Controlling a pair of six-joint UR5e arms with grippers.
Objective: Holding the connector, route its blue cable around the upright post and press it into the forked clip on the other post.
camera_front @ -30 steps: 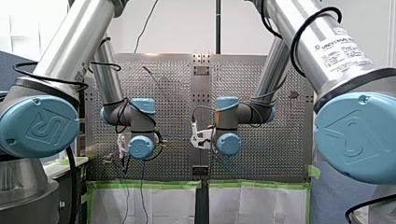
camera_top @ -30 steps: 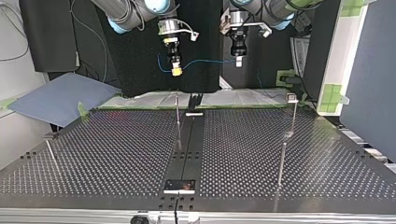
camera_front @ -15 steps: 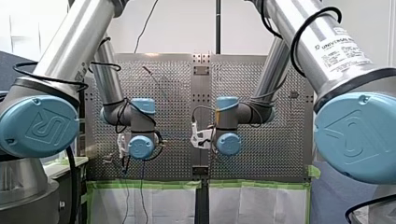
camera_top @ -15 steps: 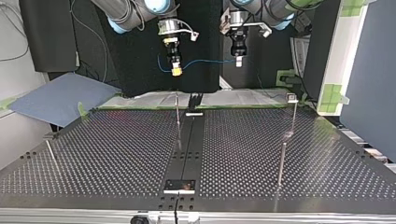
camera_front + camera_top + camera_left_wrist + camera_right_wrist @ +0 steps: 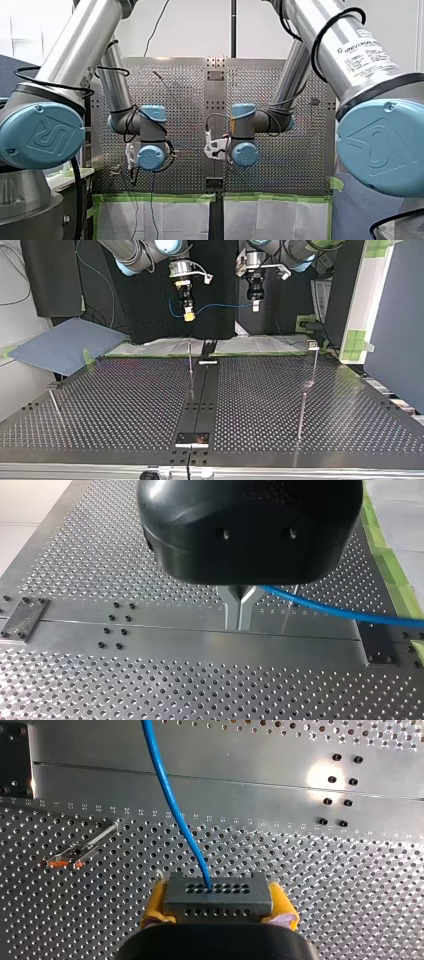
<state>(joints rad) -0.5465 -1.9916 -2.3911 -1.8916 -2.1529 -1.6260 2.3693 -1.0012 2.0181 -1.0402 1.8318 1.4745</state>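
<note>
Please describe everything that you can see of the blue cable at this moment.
The blue cable is thin, smooth and round, seemingly plastic-coated. One end enters a hole in the grey connector, held between the yellow pads of my right gripper. From there it rises slightly and runs nearly level to my left gripper, whose metal fingers are shut on it. It hangs in the air above the table and touches none of the posts.

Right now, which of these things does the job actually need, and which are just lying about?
In the job: right gripper shut on the connector; blue cable; left gripper pinching it; upright post; capped post, likely the clip's.
Lying about: blue sheet; green tape; leaning rod.
</note>
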